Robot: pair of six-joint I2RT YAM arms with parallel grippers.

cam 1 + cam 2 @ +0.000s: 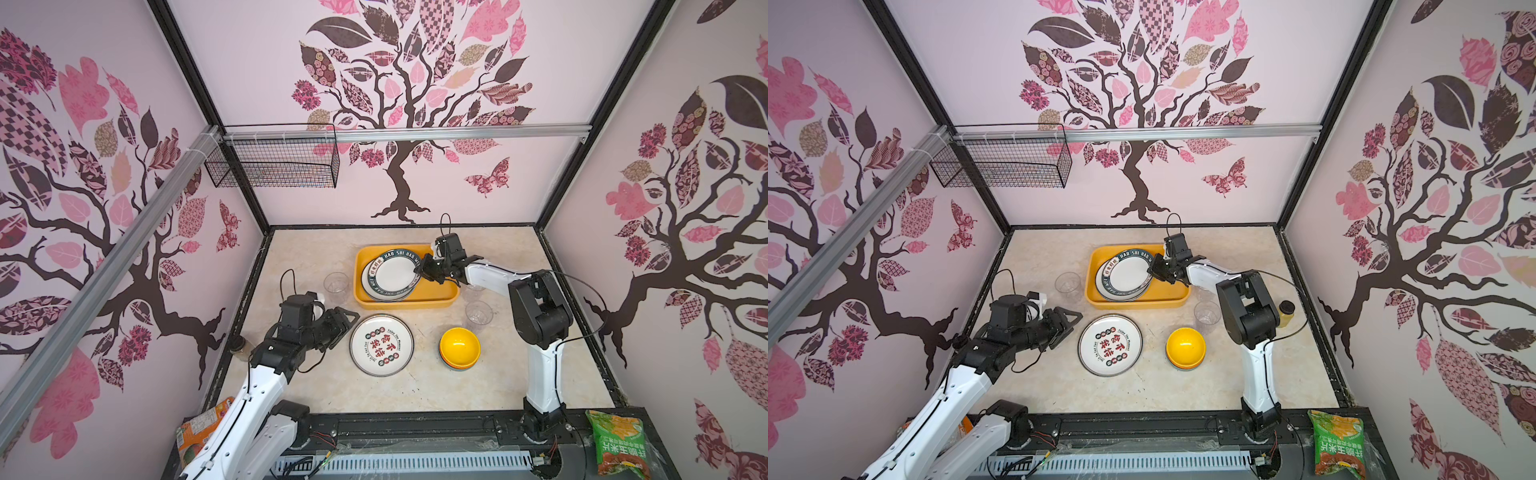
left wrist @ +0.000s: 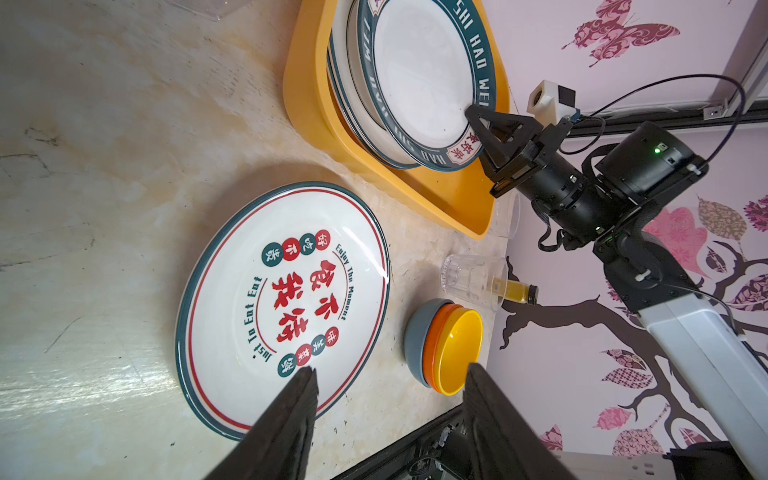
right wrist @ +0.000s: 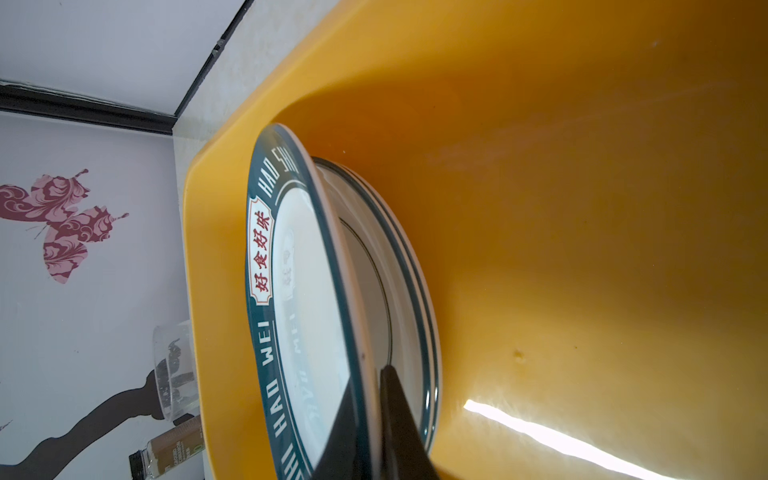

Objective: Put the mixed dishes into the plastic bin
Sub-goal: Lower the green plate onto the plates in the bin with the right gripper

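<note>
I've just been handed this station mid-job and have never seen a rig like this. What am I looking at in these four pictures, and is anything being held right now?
This is a two-armed robot at a table, and each arm ends in a two-finger gripper. Two of the pictures look down from overhead and show nearly the same view. The other two come from a camera on each arm's wrist.

The right gripper is shut on the rim of a dark-rimmed plate. It holds that plate tilted over other plates inside the yellow bin.

The left gripper is open and empty, beside a printed plate lying on the table. Also out on the table are a stack of bowls, yellow on top, and clear tumblers.

An amber bottle and snack bags are not part of the job.
</note>
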